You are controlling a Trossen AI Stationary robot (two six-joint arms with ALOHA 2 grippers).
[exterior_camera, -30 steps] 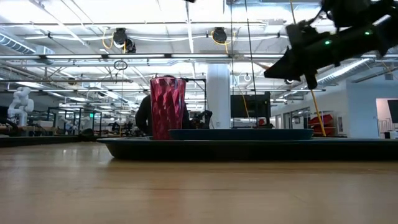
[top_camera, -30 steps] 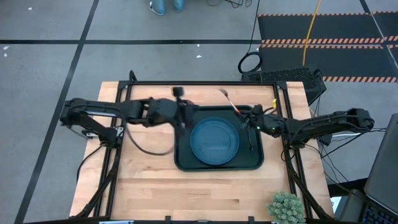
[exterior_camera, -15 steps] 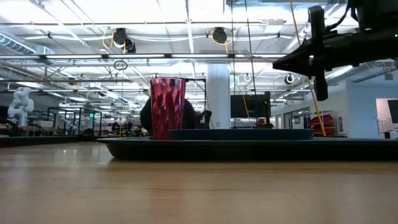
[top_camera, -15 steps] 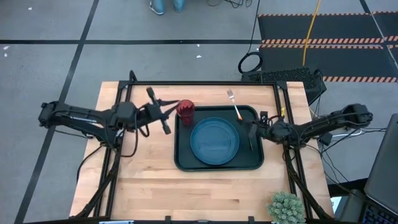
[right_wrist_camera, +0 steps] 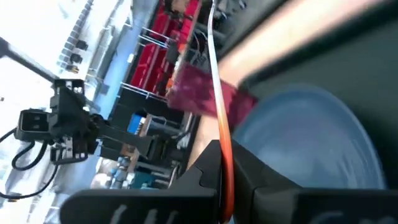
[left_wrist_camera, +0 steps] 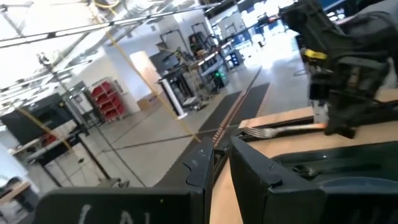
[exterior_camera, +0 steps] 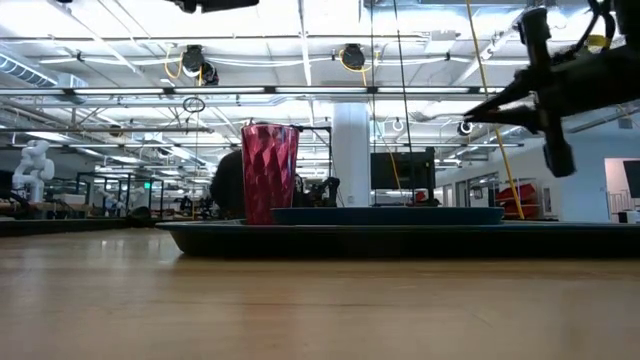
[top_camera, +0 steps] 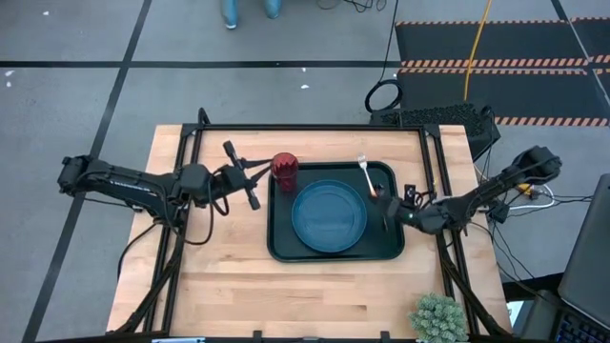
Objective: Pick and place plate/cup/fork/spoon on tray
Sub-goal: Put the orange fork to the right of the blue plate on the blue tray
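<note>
The dark tray (top_camera: 282,250) lies mid-table with the blue plate (top_camera: 329,215) in its middle. The red cup (top_camera: 284,169) stands upright on its base in the tray's far left corner. A thin dark spoon (top_camera: 385,221) lies on the tray right of the plate. My right gripper (top_camera: 383,198) is shut on the fork (top_camera: 366,173), which hangs over the tray's far right part. My left gripper (top_camera: 259,168) hovers left of the cup, clear of it, with only a slit between its fingers (left_wrist_camera: 200,167) and nothing in them. My right gripper pinches the fork's orange handle (right_wrist_camera: 225,182) between its two fingers. The fingers come level from the table's right side. The metal stem and tines (top_camera: 362,163) stick out ahead of them toward the far edge. The fork is lifted clear, roughly level, above the tray.
A potted plant (top_camera: 438,318) stands at the near right corner. Black frame rails (top_camera: 315,128) run along the table's far edge and sides. Bare wood (top_camera: 286,295) stretches between the tray and the near edge. A person's feet (top_camera: 248,10) show on the floor beyond.
My left gripper has drawn back from the cup toward the table's left edge; the cup stays standing on the tray. My right gripper has rolled and moved toward the near right with the fork, whose tines have come from beyond the tray's far rim to above it.
</note>
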